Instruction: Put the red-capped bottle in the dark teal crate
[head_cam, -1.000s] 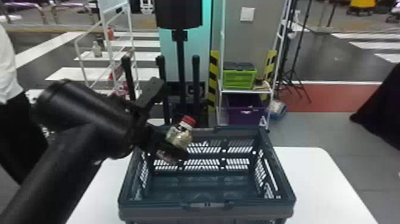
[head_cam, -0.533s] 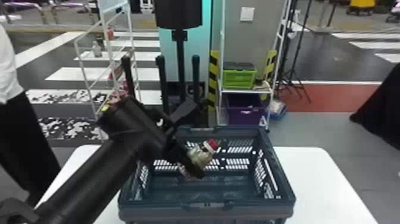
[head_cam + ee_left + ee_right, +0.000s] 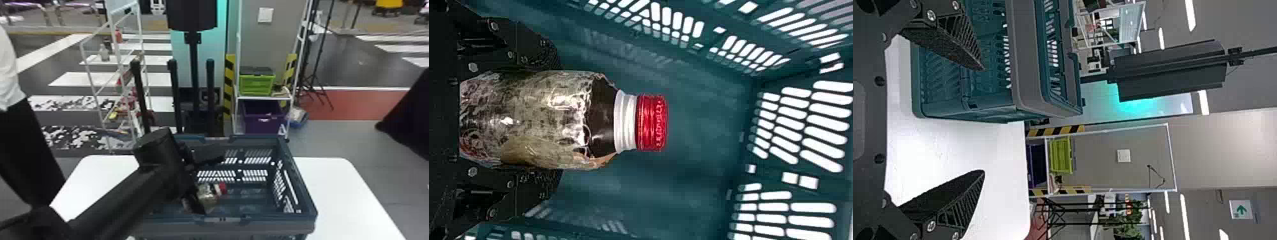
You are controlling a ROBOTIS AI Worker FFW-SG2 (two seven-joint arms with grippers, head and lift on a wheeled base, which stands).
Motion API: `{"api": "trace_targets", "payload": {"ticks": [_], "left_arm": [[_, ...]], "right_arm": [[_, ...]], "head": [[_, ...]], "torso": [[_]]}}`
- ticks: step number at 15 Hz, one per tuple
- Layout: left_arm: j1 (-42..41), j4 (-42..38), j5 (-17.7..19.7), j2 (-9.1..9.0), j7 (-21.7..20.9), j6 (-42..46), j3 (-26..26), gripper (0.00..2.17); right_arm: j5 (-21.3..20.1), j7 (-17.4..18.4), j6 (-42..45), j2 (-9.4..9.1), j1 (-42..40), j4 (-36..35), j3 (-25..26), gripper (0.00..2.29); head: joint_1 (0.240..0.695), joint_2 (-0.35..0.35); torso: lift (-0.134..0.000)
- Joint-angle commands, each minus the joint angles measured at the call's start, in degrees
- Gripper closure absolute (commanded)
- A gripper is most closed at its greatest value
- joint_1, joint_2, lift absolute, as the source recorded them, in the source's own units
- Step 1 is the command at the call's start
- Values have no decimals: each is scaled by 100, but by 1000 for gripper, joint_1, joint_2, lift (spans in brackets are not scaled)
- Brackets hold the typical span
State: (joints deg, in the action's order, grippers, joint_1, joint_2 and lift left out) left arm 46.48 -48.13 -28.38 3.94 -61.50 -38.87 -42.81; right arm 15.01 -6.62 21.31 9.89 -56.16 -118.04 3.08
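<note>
Left wrist view has my left gripper [image 3: 558, 120] snug around the foil-bright, clear-bodied bottle with a white neck [image 3: 536, 120] and its ribbed red cap [image 3: 651, 123]. One jaw presses on either side of the body, and the base sits back toward my palm. The bottle's long axis runs the same way as my jaws, so the cap leads and points away from me.

In the head view, that arm reaches over the left part of the dark teal slatted plastic crate [image 3: 261, 221], which stands on the smooth white bench [image 3: 338, 191]. I have the bottle within the crate's walls, its cap aimed toward the right-hand wall. From what I can make out, there may be some gap beneath it, but I can't fairly judge how much.

My right gripper [image 3: 983, 120] is spread wide and empty, with bench and crate ahead of it; my left is the nearer by far, and the job is its alone.

I'd call this the lowering step, close to the end. What matters next is height: ease the bottle down near the crate floor, then part the jaws. With the cap leading rather than the base, it will likely settle on its side, and it could roll or knock a wall if let go high.
</note>
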Motion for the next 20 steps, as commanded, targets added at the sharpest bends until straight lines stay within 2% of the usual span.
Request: {"api": "trace_targets", "payload": {"ticks": [1,2,3,4,6,7,9,12,16,18,20], "left_arm": [[-16,41,-54,-7,51,6,-96,2138],[-16,41,-63,-7,112,6,-105,2135],[-25,32,-63,-7,200,6,-140,2034],[-51,-12,-63,-7,341,-11,-184,1774],[-112,-100,-63,-16,631,-64,-228,248],[-121,-161,-63,-7,719,-134,-228,-2],[-156,-328,-63,19,947,-275,-219,-2],[-271,-944,-63,160,1079,-627,-52,12],[-490,-2209,7,450,1123,-1224,537,33],[-701,-2948,69,547,1193,-1541,1003,36],[-1044,-3985,262,731,1299,-1980,1434,39]], "right_arm": [[11,-6,0,-5,0,0,0,151],[11,-6,18,-5,0,0,0,151],[11,-6,35,-5,-18,0,0,151],[19,-6,70,-5,-18,9,0,151],[19,3,141,-5,-36,26,8,151],[28,3,176,-5,-44,26,8,151],[63,3,264,-5,-53,53,26,151],[81,3,264,-5,-53,53,61,151],[107,3,246,-5,-53,53,123,151],[116,3,246,-5,-62,53,140,151],[125,3,211,-5,-62,35,167,151]], "head": [[499,0],[499,0],[499,0],[499,0],[499,0],[499,0],[499,0],[499,0],[499,0],[499,0],[499,0]], "torso": [[0],[0],[0],[0],[0],[0],[0],[0],[0],[0],[0]]}}
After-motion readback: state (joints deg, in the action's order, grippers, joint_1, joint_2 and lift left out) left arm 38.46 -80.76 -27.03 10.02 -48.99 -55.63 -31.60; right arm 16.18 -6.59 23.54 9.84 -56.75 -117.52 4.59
